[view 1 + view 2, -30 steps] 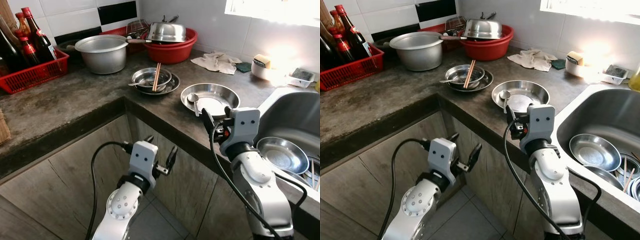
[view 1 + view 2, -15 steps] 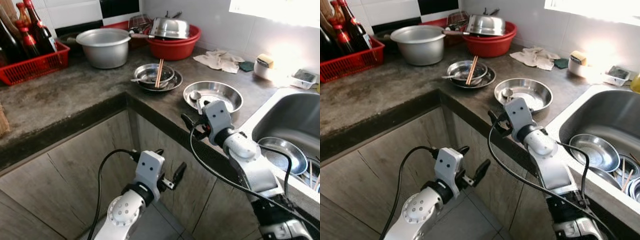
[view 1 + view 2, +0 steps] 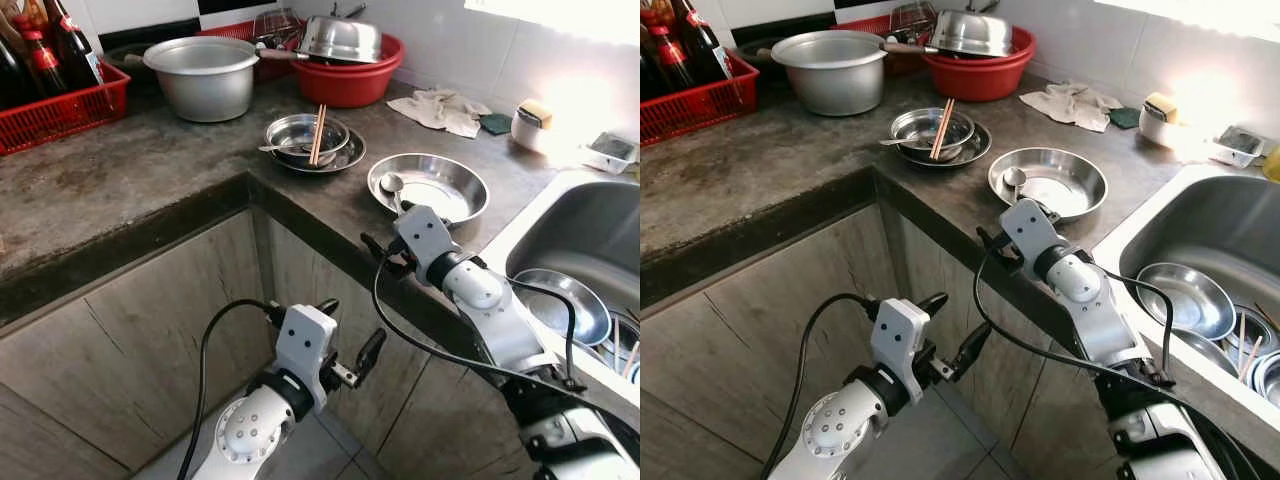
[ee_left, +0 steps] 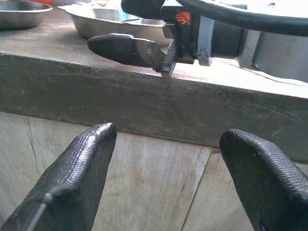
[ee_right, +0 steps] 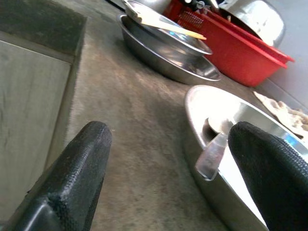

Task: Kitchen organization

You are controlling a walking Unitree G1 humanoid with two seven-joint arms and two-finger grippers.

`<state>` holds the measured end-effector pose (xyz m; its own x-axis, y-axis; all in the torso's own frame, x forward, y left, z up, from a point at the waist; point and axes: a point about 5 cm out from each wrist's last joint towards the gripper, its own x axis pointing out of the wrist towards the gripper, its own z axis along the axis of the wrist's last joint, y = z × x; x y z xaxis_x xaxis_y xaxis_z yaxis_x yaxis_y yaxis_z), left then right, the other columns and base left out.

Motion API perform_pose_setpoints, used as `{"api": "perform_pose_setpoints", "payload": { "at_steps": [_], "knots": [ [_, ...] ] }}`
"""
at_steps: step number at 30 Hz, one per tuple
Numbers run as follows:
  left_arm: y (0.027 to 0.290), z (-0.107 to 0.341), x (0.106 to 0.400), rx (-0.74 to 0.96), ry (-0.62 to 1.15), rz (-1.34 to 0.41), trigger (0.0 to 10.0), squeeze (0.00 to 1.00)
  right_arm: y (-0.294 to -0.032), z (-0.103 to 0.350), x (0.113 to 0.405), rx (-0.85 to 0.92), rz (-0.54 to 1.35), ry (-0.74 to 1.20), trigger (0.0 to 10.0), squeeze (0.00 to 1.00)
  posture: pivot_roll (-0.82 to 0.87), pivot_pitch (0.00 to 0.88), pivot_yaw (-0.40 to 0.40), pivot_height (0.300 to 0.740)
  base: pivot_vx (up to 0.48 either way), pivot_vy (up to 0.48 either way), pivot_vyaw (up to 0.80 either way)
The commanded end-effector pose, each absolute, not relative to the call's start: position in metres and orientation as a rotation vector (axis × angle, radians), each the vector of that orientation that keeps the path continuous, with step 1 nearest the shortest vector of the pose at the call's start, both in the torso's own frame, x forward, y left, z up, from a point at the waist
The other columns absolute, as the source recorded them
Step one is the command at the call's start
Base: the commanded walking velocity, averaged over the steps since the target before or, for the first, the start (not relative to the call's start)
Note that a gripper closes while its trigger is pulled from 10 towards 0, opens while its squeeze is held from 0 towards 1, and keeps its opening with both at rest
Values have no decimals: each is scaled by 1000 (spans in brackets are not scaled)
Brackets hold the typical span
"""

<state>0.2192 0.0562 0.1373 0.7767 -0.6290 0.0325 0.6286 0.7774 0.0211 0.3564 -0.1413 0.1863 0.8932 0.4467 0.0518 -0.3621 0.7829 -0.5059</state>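
Observation:
A shallow steel plate (image 3: 440, 190) lies near the counter's corner with a spoon (image 3: 391, 186) resting in it. Behind it sits a steel bowl on a plate (image 3: 308, 140) with chopsticks (image 3: 316, 135) across it. My right gripper (image 3: 383, 254) hovers at the counter's front edge, just short of the steel plate (image 5: 226, 120), and is open with nothing between its fingers (image 5: 72, 183). The left gripper (image 3: 350, 330) hangs open below the counter, in front of the wooden cabinet doors (image 4: 144, 183). In the left wrist view one right-gripper finger (image 4: 122, 48) shows above the counter edge.
A sink (image 3: 585, 240) at the right holds steel bowls (image 3: 565, 305). At the back stand a red basin (image 3: 350, 80) with a steel lid, an aluminium pot (image 3: 205, 75), and a red basket (image 3: 60, 105) of bottles. A cloth (image 3: 445, 105) lies near the wall.
The right arm has dropped from upright and swung to the left, so its gripper now lies at the counter edge by the steel plate. The camera has shifted; the left gripper stays low.

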Motion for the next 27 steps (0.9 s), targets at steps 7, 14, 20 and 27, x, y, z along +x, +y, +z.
{"api": "perform_pose_setpoints", "payload": {
  "at_steps": [7, 14, 20, 27],
  "knots": [
    [57, 140, 218, 22, -51, -680, 10000, 0, -152, 193, 363, -514, 398, -188, 8902, 0, 47, 126, -64, 740, 0, 0, 0],
    [58, 140, 220, 30, -50, -674, 10000, 0, -152, 193, 365, -519, 389, -200, 4157, 0, 49, 122, -61, 740, 0, 0, 0],
    [58, 140, 222, 35, -49, -671, 10000, 0, -153, 196, 367, -522, 386, -205, 10000, 0, 46, 120, -59, 740, 0, 0, 0],
    [58, 140, 222, 38, -49, -669, 10000, 0, -153, 195, 369, -526, 389, -199, 3059, 0, 46, 120, -59, 740, 0, 0, 0]
  ]
}}
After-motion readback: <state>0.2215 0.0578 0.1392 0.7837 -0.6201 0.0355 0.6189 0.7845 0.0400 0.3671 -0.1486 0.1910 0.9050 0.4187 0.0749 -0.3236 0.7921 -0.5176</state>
